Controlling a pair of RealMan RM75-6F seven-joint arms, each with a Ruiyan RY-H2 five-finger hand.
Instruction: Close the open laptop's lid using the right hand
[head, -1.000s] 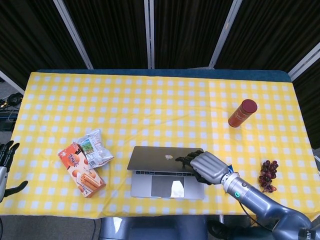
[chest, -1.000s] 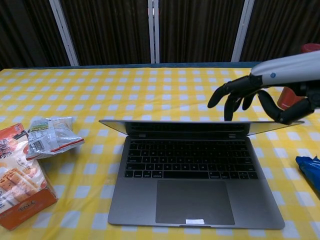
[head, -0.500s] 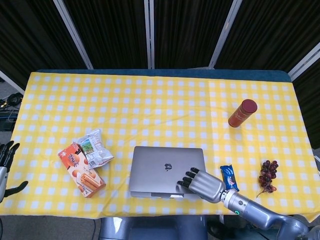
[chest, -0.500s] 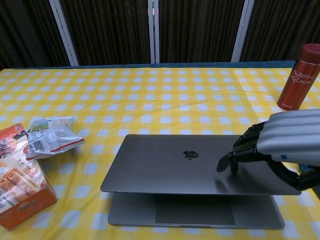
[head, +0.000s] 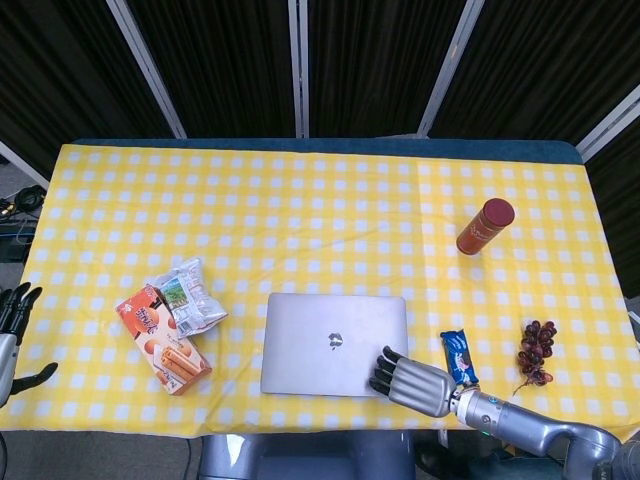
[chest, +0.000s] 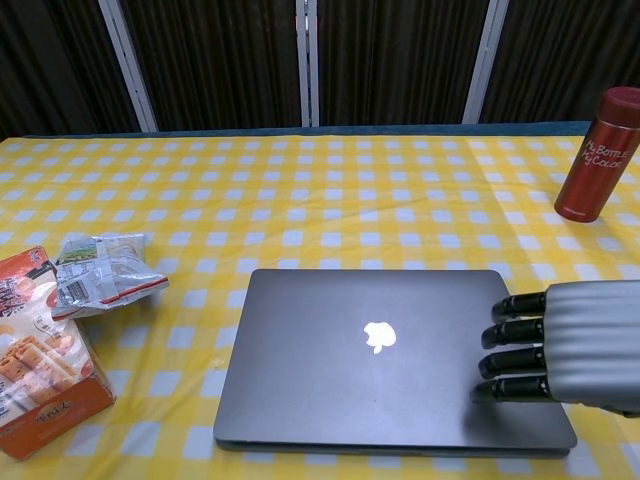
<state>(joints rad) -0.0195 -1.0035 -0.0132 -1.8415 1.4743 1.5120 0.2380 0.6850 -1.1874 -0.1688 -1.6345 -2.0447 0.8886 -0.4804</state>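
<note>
1. Far left edge, head view: left hand (head: 14, 315) idle off table side, fingers apart, holding nothing; not seen in chest view.
2. Left-front of table (head: 300, 200) w/ yellow check cloth: orange snack box (chest: 38, 355) w/ silver snack bag (chest: 102, 275) just beside it, touching or nearly. Both apart from laptop.
3. Center-front: laptop (chest: 380, 350) lies w/ lid flat on base, logo up, no gap visible along front edge in chest view. Judged shut.
4. Right-front corner of lid: right hand (chest: 560, 345) rests fingertips (chest: 500, 362) on lid surface, fingers partly curled and side by side, grasping nothing. Looks like pressing, not gripping.
5. Right of laptop: blue snack bar (head: 459, 356) near hand's wrist, grapes (head: 535, 345) further right, red bottle (chest: 596, 153) upright at back right, well apart.
6. Step: final press-down, task looks essentially done. Next move calls for lifting hand straight up off lid w/o dragging laptop, then pulling back clear of snack bar.
</note>
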